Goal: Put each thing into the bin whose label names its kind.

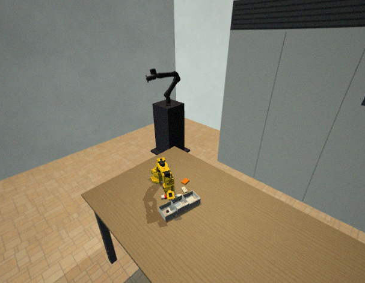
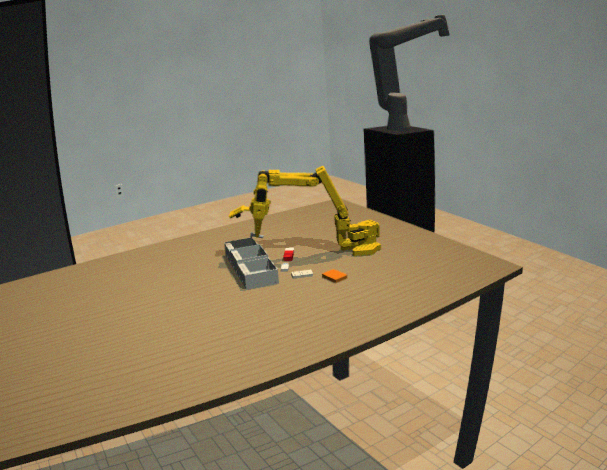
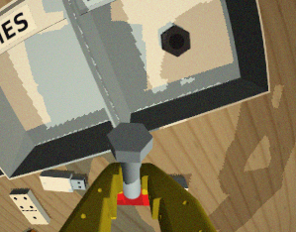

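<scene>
Wrist view: my claw (image 3: 132, 190) (image 2: 257, 234) is pinching a grey hex bolt (image 3: 131, 141) (image 2: 260, 236) by its shank, head up near the bin wall. A dark hex nut (image 3: 175, 41) (image 1: 167, 211) sits in the end bin, and the neighbouring label (image 3: 10, 32) shows "MES". The USB stick (image 3: 56, 181) and domino (image 3: 30, 206) (image 1: 184, 189) (image 2: 301, 273) lie outside.

Top view: same nut in the end compartment of the grey bins (image 1: 183, 211) (image 2: 263, 279), orange piece (image 1: 185, 181) (image 2: 334, 275) on the table (image 1: 237, 231) (image 2: 141, 344).

Exterior: I've got the bolt above the table, beside the far bin, and a red-and-white block (image 2: 288, 254) lies below.
</scene>
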You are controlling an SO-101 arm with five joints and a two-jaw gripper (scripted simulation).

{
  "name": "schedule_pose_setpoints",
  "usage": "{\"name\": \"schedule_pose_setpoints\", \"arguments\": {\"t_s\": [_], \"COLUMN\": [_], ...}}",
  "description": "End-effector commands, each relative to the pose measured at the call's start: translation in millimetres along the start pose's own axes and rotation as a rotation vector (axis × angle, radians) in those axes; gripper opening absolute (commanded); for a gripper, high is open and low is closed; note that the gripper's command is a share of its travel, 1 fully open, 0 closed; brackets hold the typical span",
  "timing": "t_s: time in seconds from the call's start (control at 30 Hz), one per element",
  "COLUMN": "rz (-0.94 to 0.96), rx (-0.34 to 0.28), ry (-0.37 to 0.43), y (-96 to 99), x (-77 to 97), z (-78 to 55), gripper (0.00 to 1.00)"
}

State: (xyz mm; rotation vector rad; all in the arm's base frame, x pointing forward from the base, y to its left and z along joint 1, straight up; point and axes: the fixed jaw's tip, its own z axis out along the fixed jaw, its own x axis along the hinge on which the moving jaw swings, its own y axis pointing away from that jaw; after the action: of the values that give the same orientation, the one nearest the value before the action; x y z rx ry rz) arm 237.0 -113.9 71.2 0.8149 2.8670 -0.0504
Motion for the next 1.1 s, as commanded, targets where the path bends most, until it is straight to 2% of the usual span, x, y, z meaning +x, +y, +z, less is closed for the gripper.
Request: {"name": "schedule_pose_setpoints", "arguments": {"t_s": [0.0,0.27,0.57,1.07], "rz": [0.000,0.000,0.000,0.000], "rx": [-0.003,0.001,0.007,0.009], "ry": [-0.054,-0.106,-0.154,-0.169], "y": [-2.2,-8.9,-16.0,-18.4], "x": [-9.4,-28.1,-41.7,-45.4], "z": [-9.3,-7.3,-4.3,-3.2], "gripper": [0.00,0.00,0.00,0.00]}}
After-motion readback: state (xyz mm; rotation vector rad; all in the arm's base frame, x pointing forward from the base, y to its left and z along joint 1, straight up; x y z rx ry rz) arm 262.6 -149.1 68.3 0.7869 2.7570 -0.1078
